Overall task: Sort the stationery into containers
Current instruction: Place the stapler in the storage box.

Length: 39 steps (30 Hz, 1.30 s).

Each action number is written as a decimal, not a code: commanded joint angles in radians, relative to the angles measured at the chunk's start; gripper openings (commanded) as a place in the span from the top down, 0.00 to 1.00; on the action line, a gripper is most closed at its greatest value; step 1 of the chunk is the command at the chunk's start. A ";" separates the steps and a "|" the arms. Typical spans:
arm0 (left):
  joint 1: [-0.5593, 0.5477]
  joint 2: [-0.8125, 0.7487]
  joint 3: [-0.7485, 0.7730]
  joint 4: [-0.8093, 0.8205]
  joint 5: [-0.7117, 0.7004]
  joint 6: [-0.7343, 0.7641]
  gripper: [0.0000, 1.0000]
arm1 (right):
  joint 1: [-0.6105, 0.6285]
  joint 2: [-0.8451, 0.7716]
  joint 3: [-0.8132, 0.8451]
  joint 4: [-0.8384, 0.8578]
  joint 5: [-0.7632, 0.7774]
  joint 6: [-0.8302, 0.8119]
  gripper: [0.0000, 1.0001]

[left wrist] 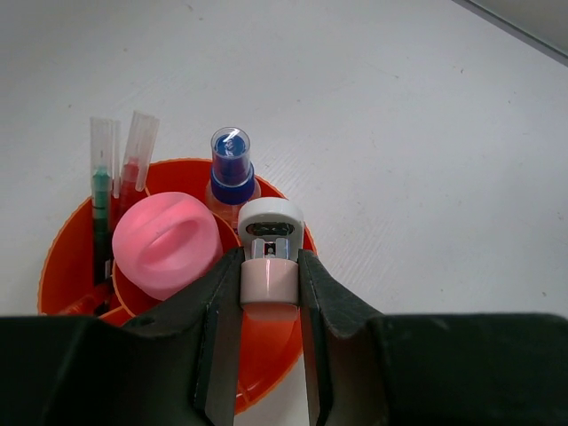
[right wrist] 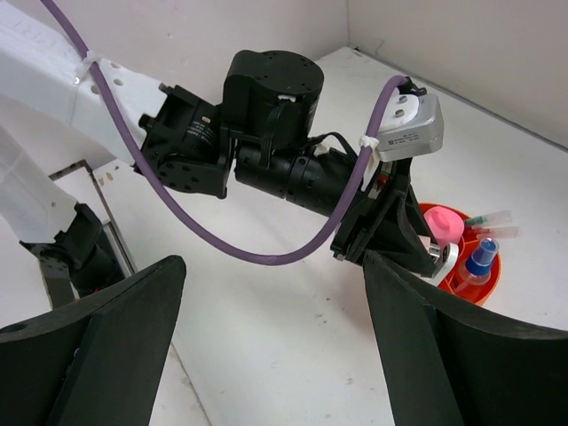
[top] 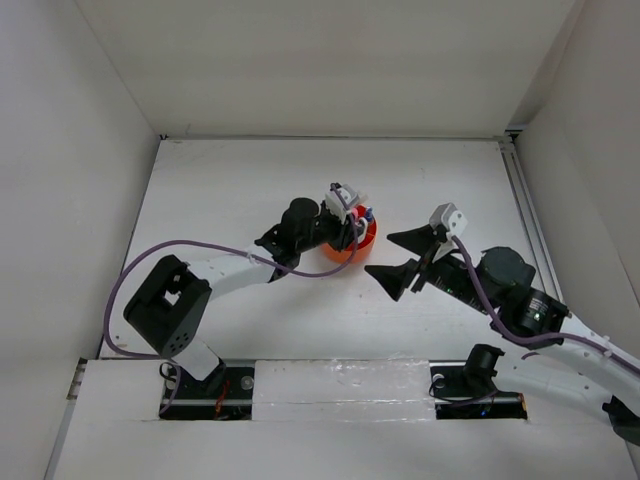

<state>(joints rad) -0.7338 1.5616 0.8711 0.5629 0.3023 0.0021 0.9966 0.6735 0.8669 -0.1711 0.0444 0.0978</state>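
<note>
The round orange organiser (left wrist: 80,266) holds a pink tube (left wrist: 169,244), a clear bottle with a blue top (left wrist: 231,164) and two clear-capped pens, one green (left wrist: 102,177) and one red (left wrist: 133,164). My left gripper (left wrist: 269,297) is shut on a small pink-and-white item (left wrist: 269,266), held upright just above the organiser's near right compartment. In the top view the left gripper (top: 348,218) hovers over the organiser (top: 352,250). My right gripper (top: 405,258) is open and empty, just right of the organiser. In the right wrist view it (right wrist: 275,355) faces the left arm and the organiser (right wrist: 484,280).
The left arm's purple cable (right wrist: 257,257) loops across the right wrist view. White walls enclose the table on the left, back and right. Bare tabletop (top: 250,180) lies around the organiser.
</note>
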 commanded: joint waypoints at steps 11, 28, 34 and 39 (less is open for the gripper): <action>-0.045 0.018 0.016 0.097 -0.077 0.010 1.00 | 0.011 -0.020 -0.014 0.053 -0.018 -0.003 0.13; -0.055 -0.011 -0.043 0.097 -0.144 -0.010 0.99 | 0.011 -0.038 -0.014 0.053 -0.038 -0.003 0.12; -0.055 -0.021 -0.061 0.097 -0.155 -0.019 0.73 | 0.011 -0.038 -0.014 0.053 -0.048 -0.003 0.12; -0.055 -0.049 -0.061 0.097 -0.164 -0.028 0.54 | 0.011 -0.038 -0.014 0.053 -0.057 -0.003 0.12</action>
<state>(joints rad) -0.7902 1.5814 0.8196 0.6029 0.1532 -0.0174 0.9966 0.6456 0.8501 -0.1654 0.0071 0.0978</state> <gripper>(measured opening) 0.440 0.881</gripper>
